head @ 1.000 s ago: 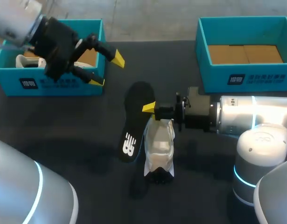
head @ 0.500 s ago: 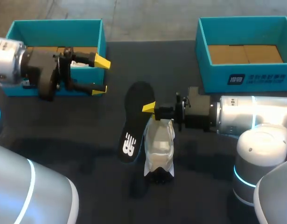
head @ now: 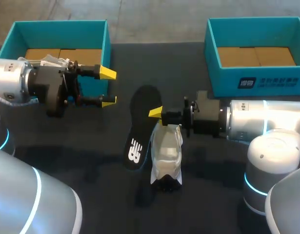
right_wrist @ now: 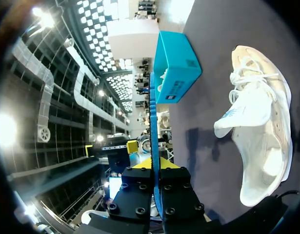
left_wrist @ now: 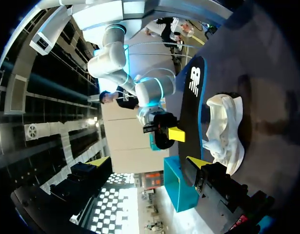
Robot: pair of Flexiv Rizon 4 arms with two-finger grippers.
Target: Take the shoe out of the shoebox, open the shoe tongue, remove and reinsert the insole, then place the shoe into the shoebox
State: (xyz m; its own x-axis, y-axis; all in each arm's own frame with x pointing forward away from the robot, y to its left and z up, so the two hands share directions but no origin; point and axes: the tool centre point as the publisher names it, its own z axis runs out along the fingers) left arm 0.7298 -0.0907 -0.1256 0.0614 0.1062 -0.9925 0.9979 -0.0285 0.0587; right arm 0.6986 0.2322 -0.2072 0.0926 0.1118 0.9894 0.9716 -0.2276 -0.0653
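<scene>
– Two weak spots, left to right?
– First, the left gripper (head: 109, 87): fingers wide apart, holding nothing, just ahead of the left shoebox (head: 13, 30). A careless approach likely knocks the insole (head: 140, 122). It's thin, flat, black and looks like flexible foam. The right gripper (head: 158, 113) has its fingers closed on one edge, so it may droop or twist free.
– And the shoe?
– Shoe (head: 167, 151) lies on the dark table (head: 91, 146), just beside the insole, unheld. Soft white fabric, slack laces: it probably slides or collapses during reinsertion. Right shoebox (head: 257, 80): rigid teal card, well apart.
</scene>
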